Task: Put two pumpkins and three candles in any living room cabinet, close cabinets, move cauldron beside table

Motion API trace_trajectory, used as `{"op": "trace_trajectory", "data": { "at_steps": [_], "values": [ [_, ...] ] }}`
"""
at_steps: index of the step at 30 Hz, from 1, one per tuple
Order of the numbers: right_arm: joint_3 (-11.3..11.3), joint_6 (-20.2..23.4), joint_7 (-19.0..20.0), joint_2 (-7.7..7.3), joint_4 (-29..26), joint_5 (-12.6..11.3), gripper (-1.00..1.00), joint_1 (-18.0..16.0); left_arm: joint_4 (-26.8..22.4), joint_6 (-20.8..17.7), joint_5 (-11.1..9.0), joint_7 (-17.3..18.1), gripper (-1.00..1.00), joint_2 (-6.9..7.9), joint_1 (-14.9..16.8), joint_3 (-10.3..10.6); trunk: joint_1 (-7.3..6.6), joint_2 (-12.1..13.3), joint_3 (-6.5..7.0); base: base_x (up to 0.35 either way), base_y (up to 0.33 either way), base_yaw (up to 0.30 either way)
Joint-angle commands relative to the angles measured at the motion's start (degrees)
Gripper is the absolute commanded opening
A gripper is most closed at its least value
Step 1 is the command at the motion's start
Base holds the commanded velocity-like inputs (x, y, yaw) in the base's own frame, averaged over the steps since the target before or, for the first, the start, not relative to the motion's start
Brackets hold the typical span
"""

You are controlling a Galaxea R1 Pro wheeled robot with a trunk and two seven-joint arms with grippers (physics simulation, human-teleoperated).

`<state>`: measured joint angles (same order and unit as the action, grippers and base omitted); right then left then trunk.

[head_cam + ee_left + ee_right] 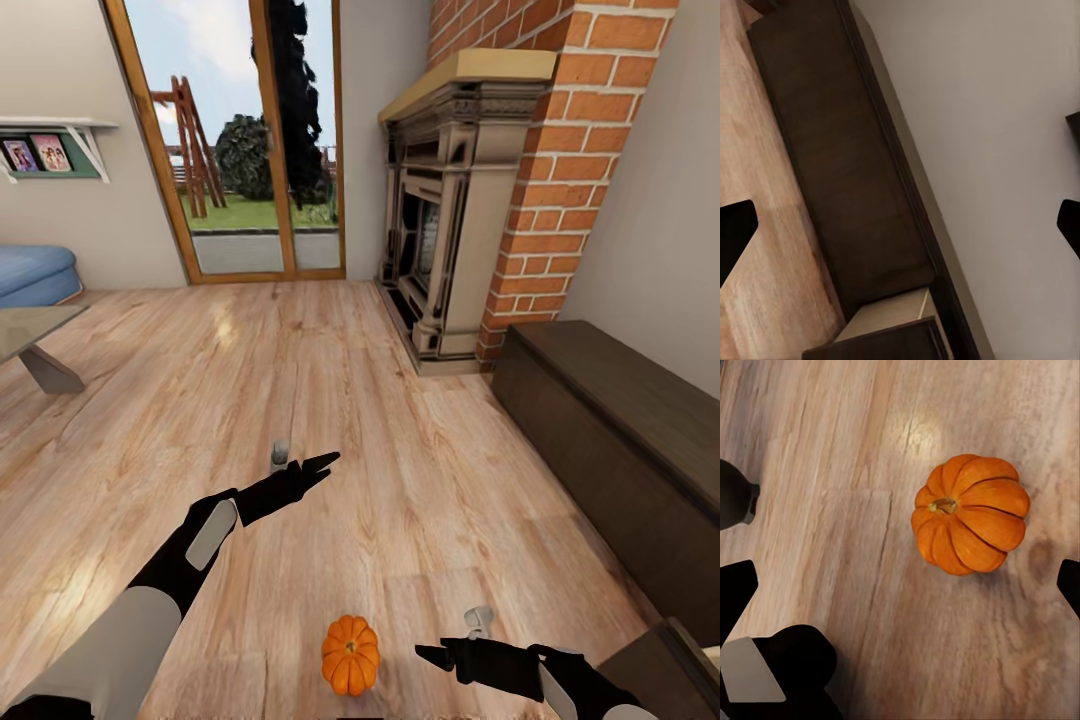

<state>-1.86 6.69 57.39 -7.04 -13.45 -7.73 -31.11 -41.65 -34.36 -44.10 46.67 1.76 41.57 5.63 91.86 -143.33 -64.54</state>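
On the light wood plank floor (pixel 330 400), close in front of the robot, a small round orange ribbed pumpkin (pixel 350 655) is seen sitting upright, its short stem pointing up. Just to the pumpkin's right, the black right gripper (pixel 432 655) is held low with its tips pointing toward the pumpkin but apart from it; in the right wrist view the pumpkin (pixel 970 514) lies on bare boards between the widely spread dark fingers (pixel 735 592), so the jaws are parted and nothing is grasped. Beyond the pumpkin, the black left gripper (pixel 325 465) is stretched forward above the floor; its fingers (pixel 733 232) are seen far apart at both edges of the left wrist view, empty. Farther right of the pumpkin, the long, low dark-brown wood cabinet (pixel 610 440) is set along the pale wall; in the left wrist view one drawer of the cabinet (pixel 847 165) is seen pulled out, its light tan interior exposed. Past the cabinet, an ornate fireplace surround (pixel 450 210) backed by red brick is placed.
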Motion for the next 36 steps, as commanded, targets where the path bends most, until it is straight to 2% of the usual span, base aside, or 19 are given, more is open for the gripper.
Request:
{"op": "trace_trajectory", "data": {
  "at_steps": [1, 25, 36],
  "values": [
    [0.0, 0.0, 0.0, 0.01, 0.0, 0.0, 1.0, 0.0, 0.0, 0.0, 0.0, 0.0, 1.0, 0.0, 0.0, 0.0, 0.02, 0.0, -0.23, 0.0, 0.0, 0.0],
    [-0.2, -0.4, 0.3, 0.1, -0.2, 0.3, 1.0, 0.0, 0.1, 0.1, 0.0, 0.0, 1.0, 0.0, 0.0, 0.0, 0.64, -0.3, -5.55, 0.0, 0.0, 0.0],
    [-0.2, -0.3, 0.3, 0.1, -2.1, 0.3, 1.0, 0.0, 0.2, 0.1, -0.1, 0.0, 1.0, 0.09, 0.0, -0.1, 0.64, -0.3, -5.55, 0.0, 0.0, 0.0]
  ]
}}
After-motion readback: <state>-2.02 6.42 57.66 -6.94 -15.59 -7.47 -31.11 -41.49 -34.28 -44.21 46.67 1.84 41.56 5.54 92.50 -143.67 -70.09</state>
